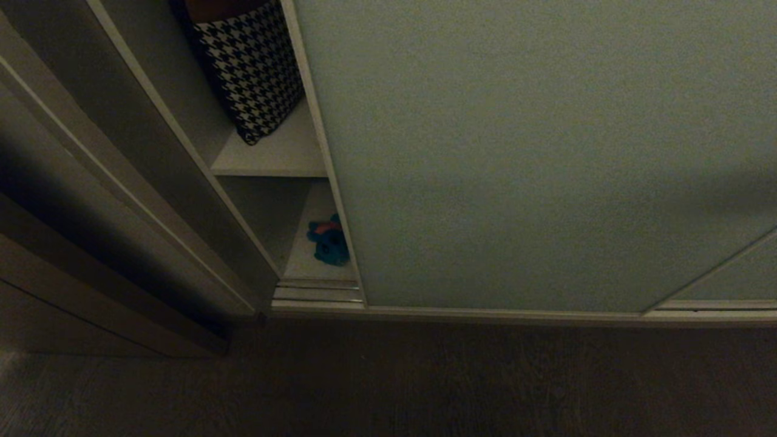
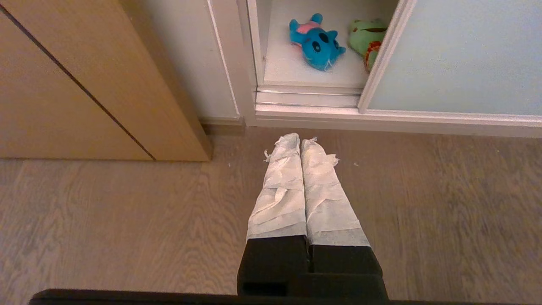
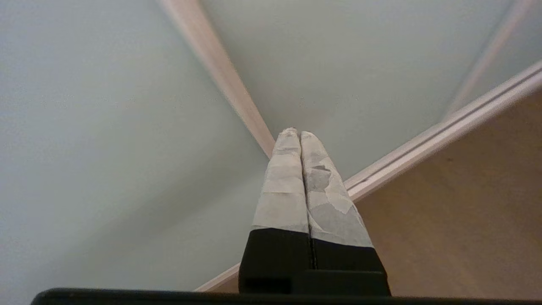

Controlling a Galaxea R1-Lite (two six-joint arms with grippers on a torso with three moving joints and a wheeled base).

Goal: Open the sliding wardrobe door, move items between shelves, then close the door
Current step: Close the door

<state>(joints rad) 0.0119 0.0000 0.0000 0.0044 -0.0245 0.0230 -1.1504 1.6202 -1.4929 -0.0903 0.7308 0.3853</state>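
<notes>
Both grippers are clenched empty: the left gripper point(image 2: 300, 142) over the floor point(image 2: 127, 220), the right gripper point(image 3: 299, 134) close to the pale grey-green door point(image 1: 516, 152), slid nearly shut. Only the left wrist view shows the green toy point(image 2: 365, 42) beside the blue toy point(image 2: 316, 41) on the bottom shelf point(image 2: 288, 67); higher up sits a houndstooth cushion point(image 1: 252, 67).

The left pincer point(image 2: 300, 142) points forward, tilted somewhat down, its taped fingers point(image 2: 281, 190) pressed together. The right pincer point(image 3: 298, 133) is raised, angled forward, its fingers likewise closed, holding nothing.
</notes>
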